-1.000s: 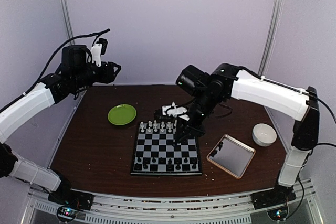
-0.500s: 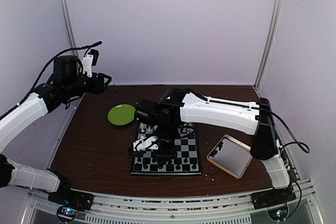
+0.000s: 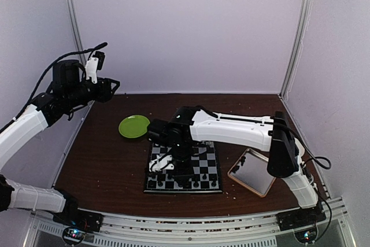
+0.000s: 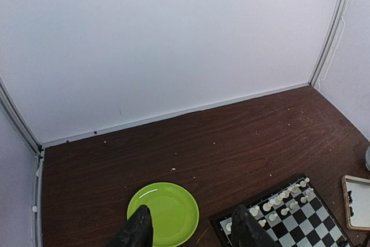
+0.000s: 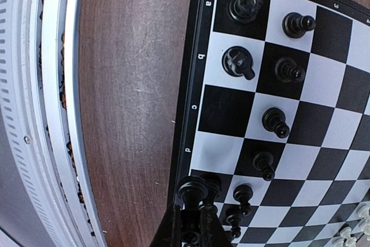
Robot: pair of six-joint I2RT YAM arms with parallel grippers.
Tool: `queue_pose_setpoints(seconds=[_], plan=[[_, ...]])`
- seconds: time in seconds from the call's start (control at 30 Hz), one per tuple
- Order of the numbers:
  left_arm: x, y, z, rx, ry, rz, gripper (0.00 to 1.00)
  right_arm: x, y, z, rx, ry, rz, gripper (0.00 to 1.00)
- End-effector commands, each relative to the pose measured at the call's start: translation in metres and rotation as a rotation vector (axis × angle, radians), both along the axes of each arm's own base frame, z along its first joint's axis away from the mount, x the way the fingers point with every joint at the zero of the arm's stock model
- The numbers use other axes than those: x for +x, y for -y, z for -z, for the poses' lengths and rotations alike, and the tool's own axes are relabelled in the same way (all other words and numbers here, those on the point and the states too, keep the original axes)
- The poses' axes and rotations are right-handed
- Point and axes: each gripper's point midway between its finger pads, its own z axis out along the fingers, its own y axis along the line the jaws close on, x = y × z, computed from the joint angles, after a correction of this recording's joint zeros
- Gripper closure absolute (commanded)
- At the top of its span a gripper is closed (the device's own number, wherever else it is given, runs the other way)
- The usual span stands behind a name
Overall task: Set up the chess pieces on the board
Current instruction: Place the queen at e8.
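I see a green plate [image 3: 134, 126] on the brown table [image 3: 98, 160], toward the back left. A shiny tray [image 3: 250, 175] with a tan rim lies on the right side. A pale wall [image 3: 185, 27] stands behind.

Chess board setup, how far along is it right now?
Done: white pieces stand in two rows at the far end of the board. Black pawns line the near second row, with two back-rank pieces at a and b.
In hand: the right tool is shut on a black piece by the back rank.
Left: squares c and d there are bare; beyond is unseen.
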Motion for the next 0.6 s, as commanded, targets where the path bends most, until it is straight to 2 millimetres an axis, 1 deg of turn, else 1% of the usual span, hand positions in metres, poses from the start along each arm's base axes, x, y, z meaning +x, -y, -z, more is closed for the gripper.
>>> queue_pose_setpoints(seconds=[0.0,0.17,0.57], plan=[[0.002,0.005,-0.011,-0.014,0.040,0.026,0.53,0.004,-0.009,0.005,0.005,0.025,0.013,0.98],[0.002,0.008,-0.009,-0.018,0.035,0.038,0.53,0.005,-0.010,0.016,-0.015,0.018,0.014,0.98],[0.003,0.010,-0.007,-0.018,0.027,0.049,0.53,0.013,-0.016,0.020,-0.002,0.057,0.017,0.97]])
